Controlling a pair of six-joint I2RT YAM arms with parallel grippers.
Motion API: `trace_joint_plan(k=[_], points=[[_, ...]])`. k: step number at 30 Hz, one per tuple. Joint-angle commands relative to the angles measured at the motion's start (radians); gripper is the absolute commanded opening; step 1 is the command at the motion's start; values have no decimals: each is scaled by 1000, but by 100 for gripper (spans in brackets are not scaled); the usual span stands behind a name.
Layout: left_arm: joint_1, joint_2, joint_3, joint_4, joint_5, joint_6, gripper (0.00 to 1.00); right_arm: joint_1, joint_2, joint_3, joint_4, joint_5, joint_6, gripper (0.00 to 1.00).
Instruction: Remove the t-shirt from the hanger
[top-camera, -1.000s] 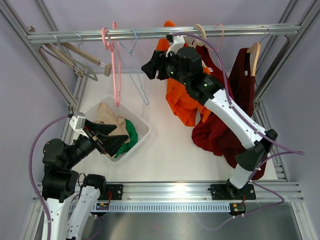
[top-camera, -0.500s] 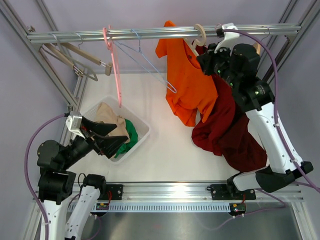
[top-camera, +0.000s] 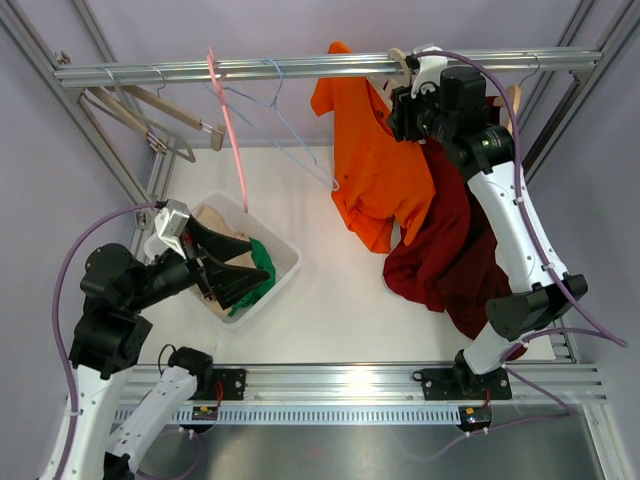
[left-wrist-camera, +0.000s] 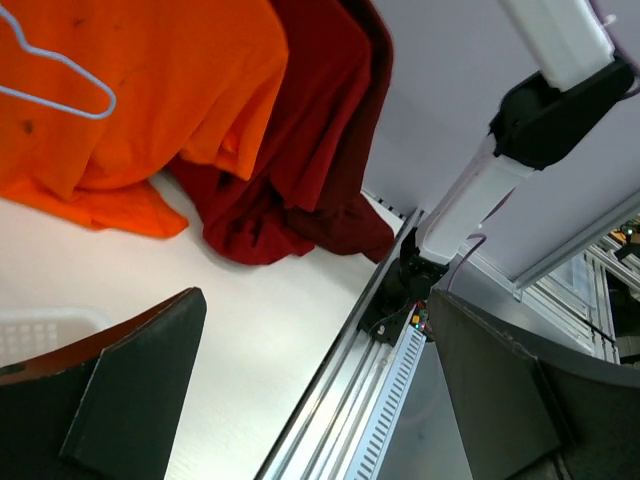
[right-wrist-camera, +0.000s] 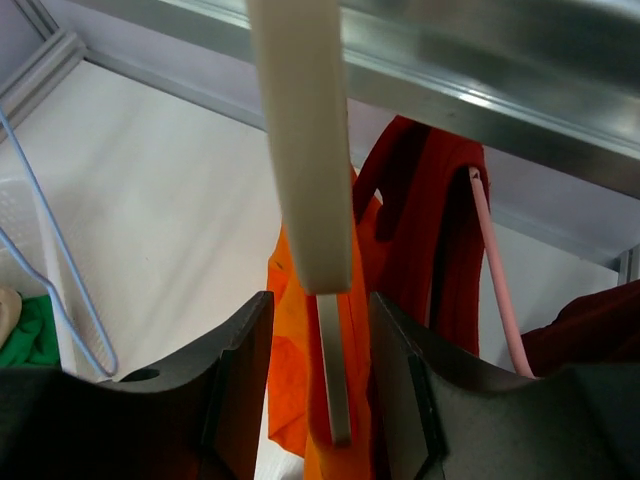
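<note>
Since the right pincer is set released astride the pale hanger under the rail, nothing is grasped; the orange t-shirt is draped below it, along the hanger's downward-sloping axis. The left pincer, spread wide, is found well apart.

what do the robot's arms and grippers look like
The left arm and the right arm both have white links joined by chunky black joints, and each trails a looping purple cable. The left gripper carries two broad, matte black, wedge-shaped fingers, the right gripper two short, narrow, blocky black ones.
</note>
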Motion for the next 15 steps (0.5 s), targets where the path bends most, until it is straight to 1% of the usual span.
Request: trace_joint_plan(k=[1,3,4,5,7,8,9,10,11,13,14,15], points=[[-60,51,78,-22,-48,72,99,-9,-5,42,3,-27,-31,49],[-102,66,57,-18,-103,74,99,-10,-25,-12,62,-52,-12,43],[-121,69,46,-18,-169,77,99,-9,-42,-53,82,-61,-3,40],[-167,71,26,-20,-201,78,99,-10,-50,-70,104,-86,6,35],[-220,86,17,-20,-282,87,99,-9,-59,-92,151,-110,47,30],[-283,95,17,-18,-310,91,99,-9,-60,-96,165,-135,61,23],[-317,101,20,-18,-342,97,98,-9,-62,-100,176,-144,86,20],[-349,109,21,-22,-372,100,98,-9,-60,-100,190,-153,96,17],[-410,118,24,-22,-431,104,98,-9,-57,-100,190,-161,101,17],[-467,132,28,-23,-510,107,98,-7,-51,-107,187,-163,103,16],[-518,144,26,-20,-534,107,98,-7,-53,-113,190,-156,103,10],[-544,152,25,-22,-560,106,98,-7,-56,-121,202,-153,109,3]])
